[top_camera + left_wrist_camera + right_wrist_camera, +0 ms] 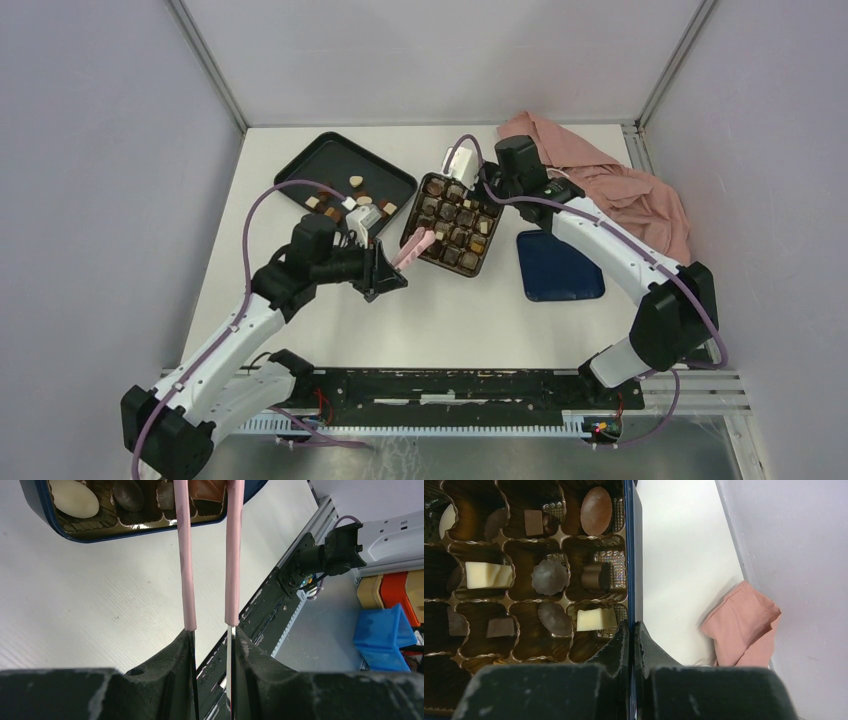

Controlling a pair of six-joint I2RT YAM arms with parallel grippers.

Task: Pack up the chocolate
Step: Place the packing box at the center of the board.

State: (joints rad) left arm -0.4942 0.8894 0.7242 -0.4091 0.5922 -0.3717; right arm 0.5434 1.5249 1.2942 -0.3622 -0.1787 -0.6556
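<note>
Right gripper (632, 626) clamps the box (630, 555) rim. Left gripper (400, 280) fingers (184, 555) stand apart, and they hold pink tongs. The chocolate (596, 510) looks light, brittle and slick, so pinch its sides gently.

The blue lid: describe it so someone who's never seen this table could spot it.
On the white table, find the open chocolate box in the middle. Just right of it lies the blue lid. Unlike the box and black tray, it is flat, plain dark blue.
</note>
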